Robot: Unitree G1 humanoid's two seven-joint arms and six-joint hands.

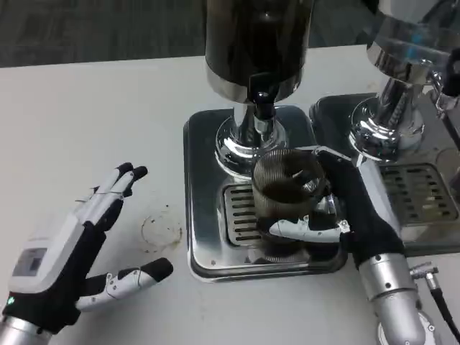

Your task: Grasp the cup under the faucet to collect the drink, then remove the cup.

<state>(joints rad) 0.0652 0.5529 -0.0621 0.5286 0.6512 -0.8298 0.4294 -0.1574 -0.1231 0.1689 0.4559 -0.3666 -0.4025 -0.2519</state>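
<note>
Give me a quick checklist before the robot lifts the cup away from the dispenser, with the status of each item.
1. Right hand holds the cup: ok, fingers wrap its lower wall.
2. Cup sits under the faucet: ok.
3. Cup upright on the drip tray: ok.
4. Drink collected: ok, dark liquid shows inside; level cannot tell.
5. Faucet stopped flowing: cannot tell.
6. Left hand out of the way: ok, open over the table, apart from the tray.

White table (pixel 108 108) surface runs across the frame, faintly stained by a ring-shaped mark (pixel 159 230) near the front, with dark grey patterned carpet floor (pixel 93 29) visible beyond its far edge under even lighting.
</note>
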